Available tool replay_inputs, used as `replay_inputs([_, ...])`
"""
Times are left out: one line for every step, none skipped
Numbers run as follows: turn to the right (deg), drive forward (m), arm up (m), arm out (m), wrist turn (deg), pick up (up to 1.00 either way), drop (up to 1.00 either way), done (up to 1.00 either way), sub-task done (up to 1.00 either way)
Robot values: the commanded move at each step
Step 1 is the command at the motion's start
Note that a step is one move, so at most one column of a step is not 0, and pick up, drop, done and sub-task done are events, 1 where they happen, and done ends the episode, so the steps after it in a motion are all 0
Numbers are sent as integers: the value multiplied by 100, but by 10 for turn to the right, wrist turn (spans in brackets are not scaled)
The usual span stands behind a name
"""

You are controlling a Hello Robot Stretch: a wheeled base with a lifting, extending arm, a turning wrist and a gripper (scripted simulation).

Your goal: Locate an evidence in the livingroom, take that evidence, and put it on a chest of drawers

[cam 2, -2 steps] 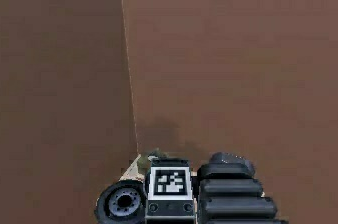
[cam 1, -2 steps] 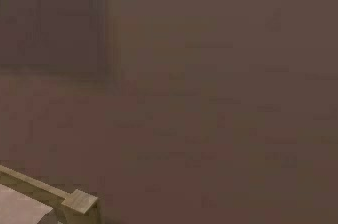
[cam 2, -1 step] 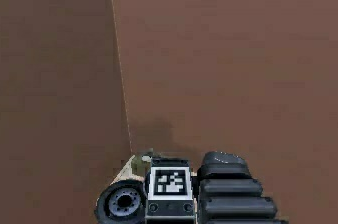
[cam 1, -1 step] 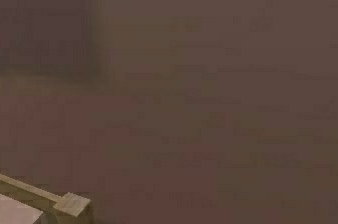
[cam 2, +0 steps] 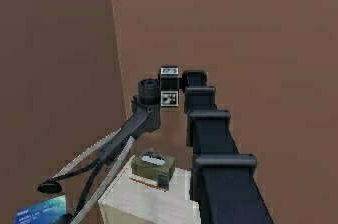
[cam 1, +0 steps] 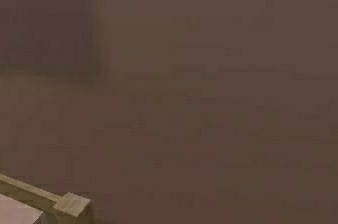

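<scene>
Brown walls (cam 2: 237, 40) meet in a corner at the upper left of the arm side view. The robot's dark square arm (cam 2: 217, 150) rises from the bottom edge right of centre and runs up the frame to two small white squares with black marks (cam 2: 169, 85). Left of them sits the dark body of the gripper (cam 2: 65, 198), with its two thin fingers (cam 2: 97, 150) slanting down toward the lower left corner. One finger ends in a dark round pad. The other's tip runs toward the bottom edge and is hard to make out.

Just beside those tips, a flat blue thing (cam 2: 39, 213) with pale marks is cut off by the bottom edge. It is too small to name with confidence, and it cannot be told whether it hangs from the fingers or lies on something below. So it cannot be told whether the gripper holds anything, or how its fingers stand.

At bottom centre, a white-topped piece of furniture (cam 2: 142, 200) is partly hidden by the arm and cut off below. A small olive-green box-like object (cam 2: 154, 166) stands on its top.

In the forward view, a brown wall (cam 1: 197, 100) spans the frame. At the lower left corner a pale surface with a light wooden edge (cam 1: 37, 195) juts in, most of it cut off.
</scene>
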Motion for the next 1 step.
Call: replay_inputs([0,0,0,0,450,0,0,0,0])
